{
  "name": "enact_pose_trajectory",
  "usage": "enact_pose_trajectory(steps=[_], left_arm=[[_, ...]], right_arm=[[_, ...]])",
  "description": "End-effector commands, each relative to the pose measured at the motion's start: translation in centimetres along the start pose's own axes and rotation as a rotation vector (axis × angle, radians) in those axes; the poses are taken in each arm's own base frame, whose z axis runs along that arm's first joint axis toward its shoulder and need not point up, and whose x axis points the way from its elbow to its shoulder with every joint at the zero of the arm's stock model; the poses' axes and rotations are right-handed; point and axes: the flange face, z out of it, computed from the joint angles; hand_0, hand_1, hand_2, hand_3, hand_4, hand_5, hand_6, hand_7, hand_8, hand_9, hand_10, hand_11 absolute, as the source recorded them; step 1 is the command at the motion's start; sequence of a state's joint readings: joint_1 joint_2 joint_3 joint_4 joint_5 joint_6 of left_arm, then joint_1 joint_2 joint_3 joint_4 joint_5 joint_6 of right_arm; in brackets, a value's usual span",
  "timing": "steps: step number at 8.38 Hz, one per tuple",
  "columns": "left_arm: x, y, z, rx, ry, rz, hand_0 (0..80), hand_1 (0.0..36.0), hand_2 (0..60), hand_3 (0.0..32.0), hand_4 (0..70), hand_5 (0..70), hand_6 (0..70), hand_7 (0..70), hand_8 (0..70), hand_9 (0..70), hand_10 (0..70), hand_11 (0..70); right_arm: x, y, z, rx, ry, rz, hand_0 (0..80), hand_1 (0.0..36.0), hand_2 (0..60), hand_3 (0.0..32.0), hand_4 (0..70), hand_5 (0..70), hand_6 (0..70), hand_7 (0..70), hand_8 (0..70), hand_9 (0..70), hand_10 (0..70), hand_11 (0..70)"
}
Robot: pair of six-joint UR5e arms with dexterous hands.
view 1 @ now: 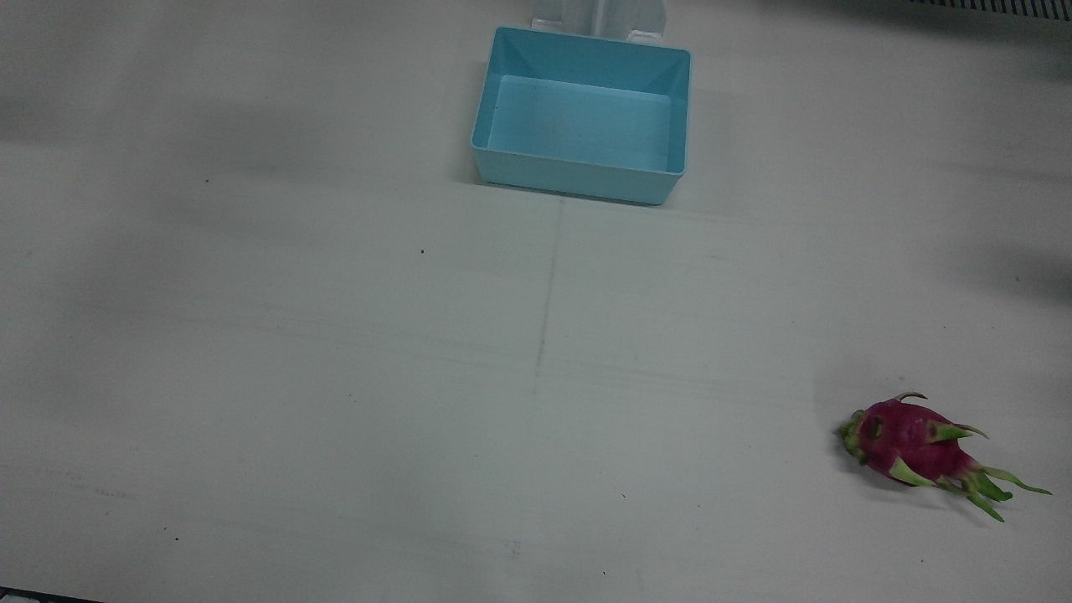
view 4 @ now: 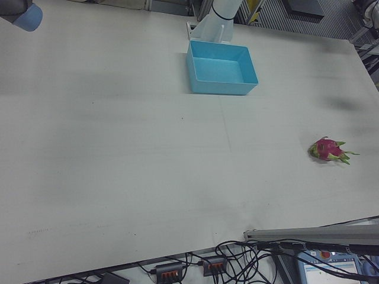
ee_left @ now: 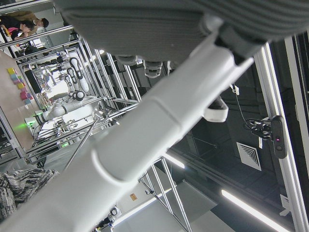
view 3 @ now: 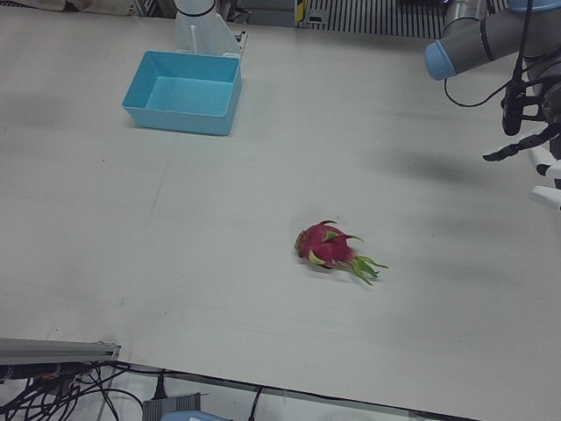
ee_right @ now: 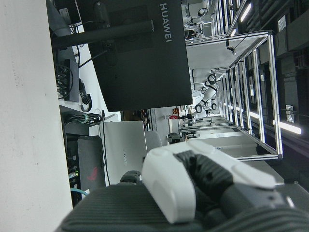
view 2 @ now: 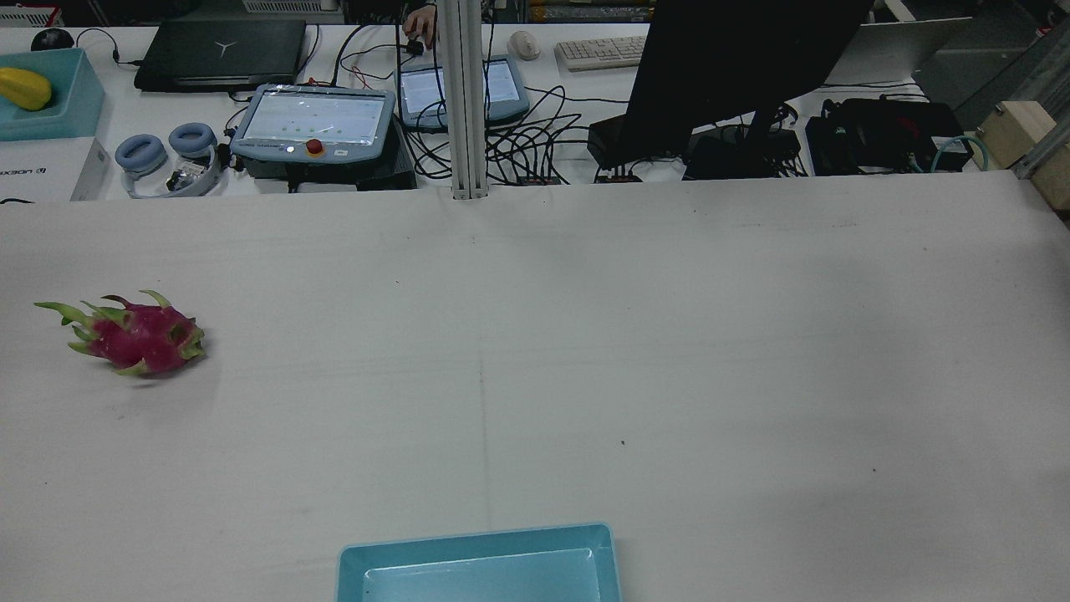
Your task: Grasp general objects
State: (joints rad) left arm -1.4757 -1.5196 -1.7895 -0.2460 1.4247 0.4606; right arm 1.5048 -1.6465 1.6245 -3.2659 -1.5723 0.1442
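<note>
A pink dragon fruit [view 1: 913, 444] with green scales lies on its side on the white table, near the front edge on my left arm's side. It also shows in the rear view [view 2: 138, 334], the left-front view [view 3: 329, 247] and the right-front view [view 4: 327, 149]. My left hand [view 3: 526, 140] hangs high above the table, well off to the side of the fruit, with its fingers apart and empty. Its wrist view shows one straight finger [ee_left: 159, 130] against the ceiling. My right hand [ee_right: 203, 179] shows only in its own view, empty, far from the fruit.
An empty light blue bin [view 1: 578, 54] stands at the table's middle on the robot's side, also in the rear view [view 2: 476, 539] and the left-front view [view 3: 180, 110]. A monitor, tablets and cables [view 2: 518, 142] lie beyond the far edge. My right arm's elbow [view 4: 21, 13] is at a corner.
</note>
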Motion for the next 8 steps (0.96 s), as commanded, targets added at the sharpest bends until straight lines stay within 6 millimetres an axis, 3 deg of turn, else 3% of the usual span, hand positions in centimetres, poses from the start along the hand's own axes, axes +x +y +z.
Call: enact_pose_trajectory(steps=[1,2,3,4,5,6,8], left_arm=[[0.1,-0.4,-1.0,0.008,-0.003,0.002,80.0,36.0,60.0,0.0,18.9,69.3,8.5,56.5,0.7,9.9,0.0,0.0],[0.1,-0.6,-1.4,-0.004,0.004,0.005,80.0,36.0,60.0,0.0,23.8,64.6,8.7,57.0,0.7,10.0,0.0,0.0],[0.1,-0.7,-2.3,-0.013,0.006,0.03,80.0,36.0,60.0,0.0,30.1,42.8,7.0,52.4,0.4,9.0,0.0,0.0],[0.1,-0.4,-2.2,-0.026,-0.002,0.07,80.0,36.0,60.0,0.0,28.9,65.0,11.6,60.1,1.3,10.6,0.0,0.0],[-0.3,-0.1,-2.3,-0.053,-0.042,0.115,80.0,36.0,60.0,0.0,27.2,70.0,18.5,70.0,2.7,13.3,0.0,0.0],[-1.1,-0.6,-3.7,-0.049,-0.061,0.119,80.0,36.0,60.0,0.0,27.9,70.0,19.4,70.0,2.8,13.5,0.0,0.0],[-2.4,0.1,-3.6,-0.069,-0.082,0.105,80.0,36.0,60.0,0.0,26.4,67.9,17.3,69.8,2.4,12.5,0.0,0.0]], right_arm=[[0.0,0.0,0.0,0.001,0.0,0.0,0.0,0.0,0.0,0.0,0.0,0.0,0.0,0.0,0.0,0.0,0.0,0.0],[0.0,0.0,0.0,0.001,0.0,0.0,0.0,0.0,0.0,0.0,0.0,0.0,0.0,0.0,0.0,0.0,0.0,0.0],[0.0,0.0,0.0,-0.001,0.0,0.0,0.0,0.0,0.0,0.0,0.0,0.0,0.0,0.0,0.0,0.0,0.0,0.0],[0.0,0.0,0.0,-0.001,0.0,0.0,0.0,0.0,0.0,0.0,0.0,0.0,0.0,0.0,0.0,0.0,0.0,0.0],[0.0,0.0,0.0,-0.001,-0.001,0.0,0.0,0.0,0.0,0.0,0.0,0.0,0.0,0.0,0.0,0.0,0.0,0.0],[0.0,0.0,0.0,-0.001,0.0,0.0,0.0,0.0,0.0,0.0,0.0,0.0,0.0,0.0,0.0,0.0,0.0,0.0],[0.0,0.0,0.0,-0.001,0.0,0.0,0.0,0.0,0.0,0.0,0.0,0.0,0.0,0.0,0.0,0.0,0.0,0.0]])
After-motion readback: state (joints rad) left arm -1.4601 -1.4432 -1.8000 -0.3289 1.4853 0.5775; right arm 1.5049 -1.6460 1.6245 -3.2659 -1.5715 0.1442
